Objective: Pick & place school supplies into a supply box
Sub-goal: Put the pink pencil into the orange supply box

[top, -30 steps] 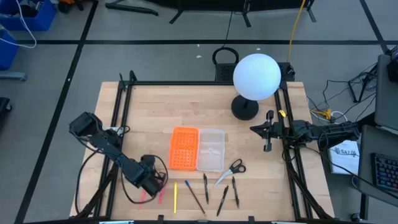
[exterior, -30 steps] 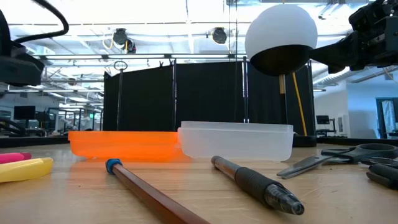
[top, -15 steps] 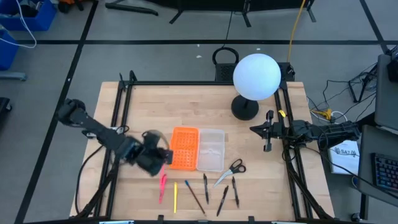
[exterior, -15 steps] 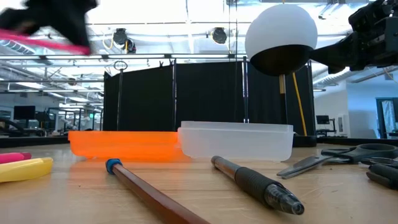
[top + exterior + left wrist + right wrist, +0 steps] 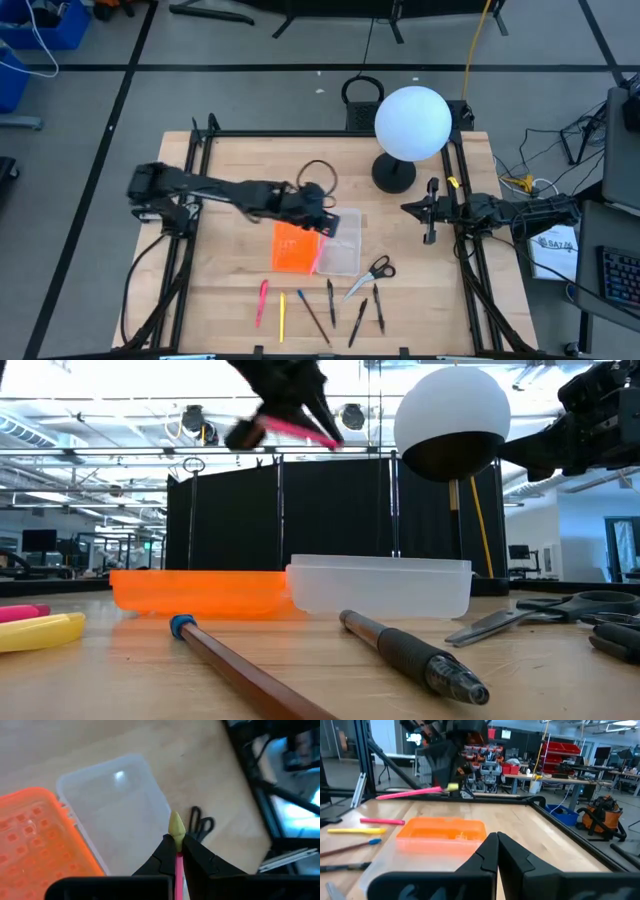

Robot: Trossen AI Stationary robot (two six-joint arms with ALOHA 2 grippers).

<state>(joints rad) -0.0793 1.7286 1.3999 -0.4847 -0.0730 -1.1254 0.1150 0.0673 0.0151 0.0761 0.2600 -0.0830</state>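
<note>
**A:** What has changed since a second ago?

**B:** My left gripper (image 5: pixel 176 851) was down at the near left of the table (image 5: pixel 230 160), by the pens. Now it hangs in the air over the supply box (image 5: pixel 340 248), about where the orange lid (image 5: pixel 293 250) meets the clear tray. It has carried one pink pencil (image 5: pixel 300 428) up with it.

**A:** Is the grip firm?

**B:** On the left wrist view the fingers are closed tight on the pink shaft, with the yellowish tip (image 5: pixel 176 826) poking out past them. From the low view the pencil hangs well above the box, tilted.

**A:** Where does the box sit?

**B:** Mid-table, lying open, orange half to the left and clear half to the right, the two joined. I see nothing inside the clear half.

**A:** And the other supplies?

**B:** They lie in a row along the near edge: a pink pen (image 5: pixel 262 300), a yellow one (image 5: pixel 282 314), a brown pencil (image 5: pixel 312 314) with a blue end, several dark pens (image 5: pixel 357 322), and the scissors (image 5: pixel 371 273) just right of the box's near corner.

**A:** The right arm?

**B:** The right gripper (image 5: pixel 431 212) waits at the table's right edge, beside the white globe lamp (image 5: pixel 411 124), fingers pressed together and holding nothing.
</note>
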